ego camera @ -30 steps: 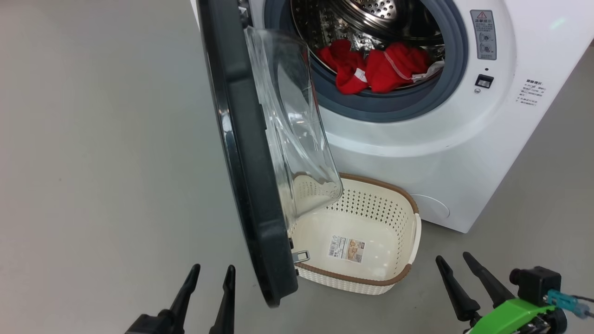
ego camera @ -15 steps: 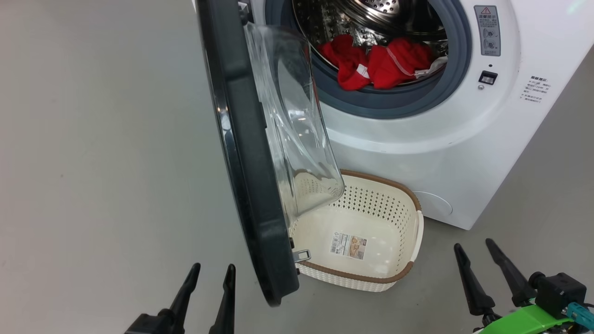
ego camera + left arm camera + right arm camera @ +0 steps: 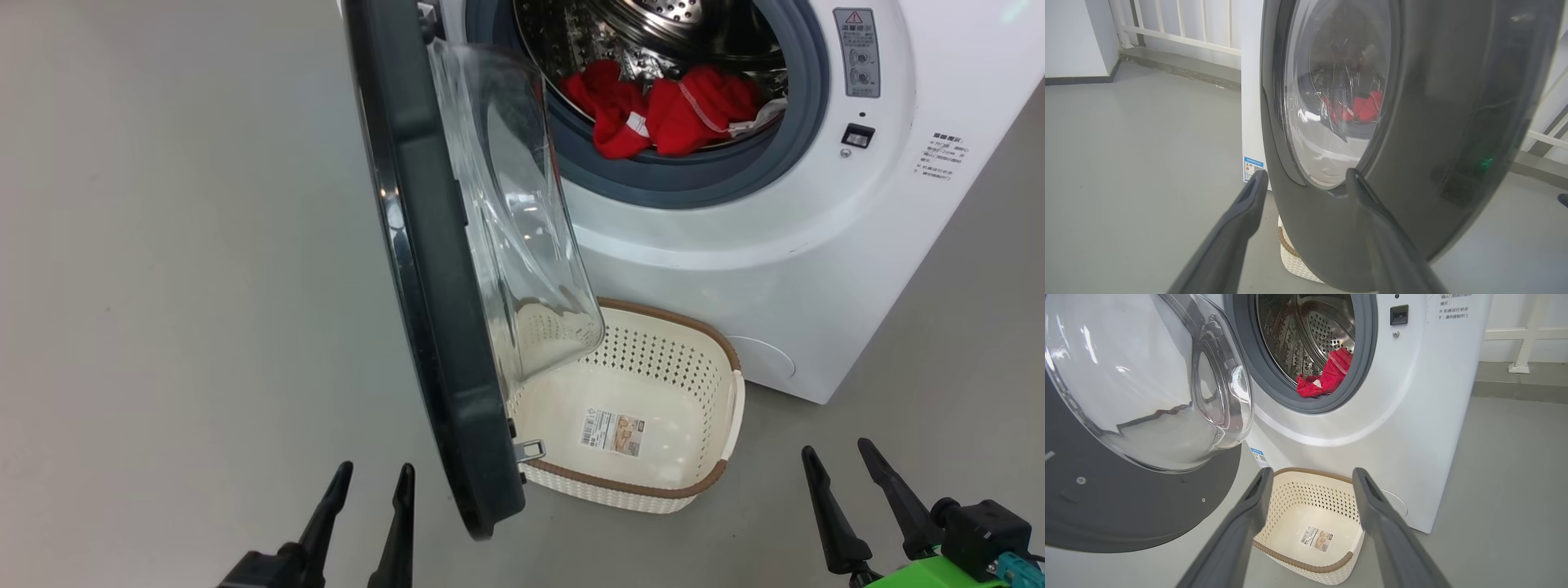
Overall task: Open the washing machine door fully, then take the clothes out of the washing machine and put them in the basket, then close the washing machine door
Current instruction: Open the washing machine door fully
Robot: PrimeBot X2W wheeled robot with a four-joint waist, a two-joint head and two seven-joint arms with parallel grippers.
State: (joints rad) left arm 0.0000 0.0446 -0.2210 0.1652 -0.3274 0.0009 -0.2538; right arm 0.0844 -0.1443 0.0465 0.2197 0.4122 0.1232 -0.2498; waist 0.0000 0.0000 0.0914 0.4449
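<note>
Head view: washing machine door (image 3: 433, 327) stands swung out from the washing machine (image 3: 735, 269), edge-on to the camera, its glass bowl (image 3: 522, 245) bulging toward the opening. Clothes (image 3: 661, 114), red with white stitching, lie at the lower front of the steel drum (image 3: 571, 41), against the grey-blue seal (image 3: 694, 184). Basket (image 3: 661, 317) sits on the floor (image 3: 163, 286) just before the machine, partly hidden by the door's lower part, with a sticker (image 3: 612, 433) on its bottom. Left gripper (image 3: 375, 469) is at lower left, near the door's bottom rim, jaws released and grasping nothing. Right gripper (image 3: 835, 446) is at lower right, near the basket but apart from it, jaws likewise released. Left wrist view: the door's glossy outer face stands close ahead of the two spread fingers (image 3: 1237, 228); whether the right-hand finger touches the rim cannot be told. The clothes show red through the window, a blue label (image 3: 1252, 168) marks the machine's side, a basket corner shows beneath the door, and a white railing (image 3: 1180, 24) runs behind. Right wrist view: the spread fingers (image 3: 1241, 535) frame the basket; the door's inner side with its bowl is at left, and the clothes rest at the drum's lip.
</note>
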